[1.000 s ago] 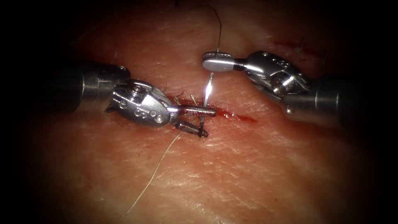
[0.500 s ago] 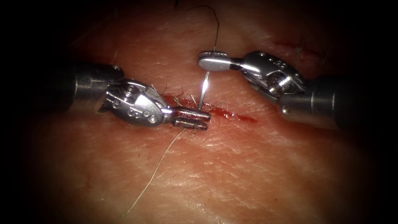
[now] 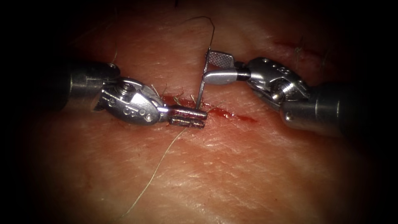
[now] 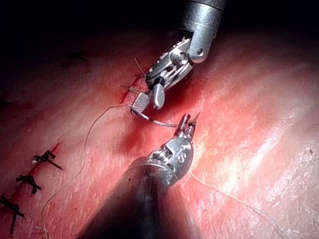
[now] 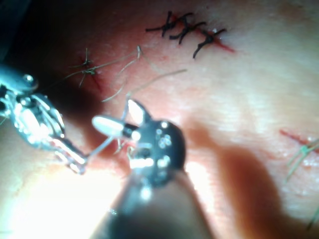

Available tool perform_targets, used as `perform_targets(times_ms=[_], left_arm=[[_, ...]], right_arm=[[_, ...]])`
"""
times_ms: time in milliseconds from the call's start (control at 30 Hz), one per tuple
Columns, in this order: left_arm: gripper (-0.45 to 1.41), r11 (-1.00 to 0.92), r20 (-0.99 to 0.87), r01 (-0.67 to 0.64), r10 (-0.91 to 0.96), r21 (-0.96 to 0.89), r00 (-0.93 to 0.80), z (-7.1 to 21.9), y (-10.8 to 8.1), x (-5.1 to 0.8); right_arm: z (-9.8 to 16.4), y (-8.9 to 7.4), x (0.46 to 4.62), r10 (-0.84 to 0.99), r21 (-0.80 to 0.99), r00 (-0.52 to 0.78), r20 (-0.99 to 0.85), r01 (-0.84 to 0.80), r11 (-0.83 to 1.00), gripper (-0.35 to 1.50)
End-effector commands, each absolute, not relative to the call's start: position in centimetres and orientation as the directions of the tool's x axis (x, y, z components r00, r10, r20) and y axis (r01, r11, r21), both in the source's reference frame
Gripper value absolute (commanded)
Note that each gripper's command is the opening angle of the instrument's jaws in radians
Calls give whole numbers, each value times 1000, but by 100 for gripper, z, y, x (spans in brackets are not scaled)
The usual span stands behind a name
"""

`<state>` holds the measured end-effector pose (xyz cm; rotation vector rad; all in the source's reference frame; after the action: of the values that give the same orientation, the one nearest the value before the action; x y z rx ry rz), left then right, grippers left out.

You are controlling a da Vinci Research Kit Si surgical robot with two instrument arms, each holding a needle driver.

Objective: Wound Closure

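In the middle of the endoscope view the tissue lies pale pink and ridged, glistening under the light, and fades into darkness at its edges. A thin pale thread runs from the lower left up towards the cut. The left claw reaches in from the left over the red, wet line of the cut, with short cut ends of thread standing up just behind it. Its two jaws lie close together and pinch the lower end of the needle just above the tissue; in the left wrist view the same left claw grips that end of the needle. The needle rises steeply from there, clear of the tissue, to the right claw. That claw's jaws are spread apart around the needle's upper part, one above and one below, not pressed on it. A dark thread curls up from the needle's top end into the shadow. Red fluid marks the cut to the right of the left claw.

In the left wrist view, dark finished stitches sit along a separate cut on pink tissue at the lower left. The right wrist view shows the right claw spread wide, with dark stitches beyond it.
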<state>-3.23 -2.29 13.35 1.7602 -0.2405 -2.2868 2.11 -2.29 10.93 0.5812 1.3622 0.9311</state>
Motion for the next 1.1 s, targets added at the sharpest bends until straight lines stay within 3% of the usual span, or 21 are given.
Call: perform_targets(times_ms=[33,500,700,1100], left_arm=[[-45,-955,-925,95,-295,280,-242,1341,-231,-328],[-45,-942,-909,105,-336,319,-247,1343,-234,-332],[-45,-936,-901,119,-351,331,-255,1346,-237,-334],[-45,-932,-896,120,-363,343,-256,1347,-237,-335]], right_arm=[[1100,-226,217,846,828,-38,-532,-232,510,118],[1119,-220,210,895,866,3,-446,-251,432,121],[1120,-218,215,925,913,-58,-376,-198,358,118],[1139,-223,231,932,916,-59,-358,-213,339,113]])
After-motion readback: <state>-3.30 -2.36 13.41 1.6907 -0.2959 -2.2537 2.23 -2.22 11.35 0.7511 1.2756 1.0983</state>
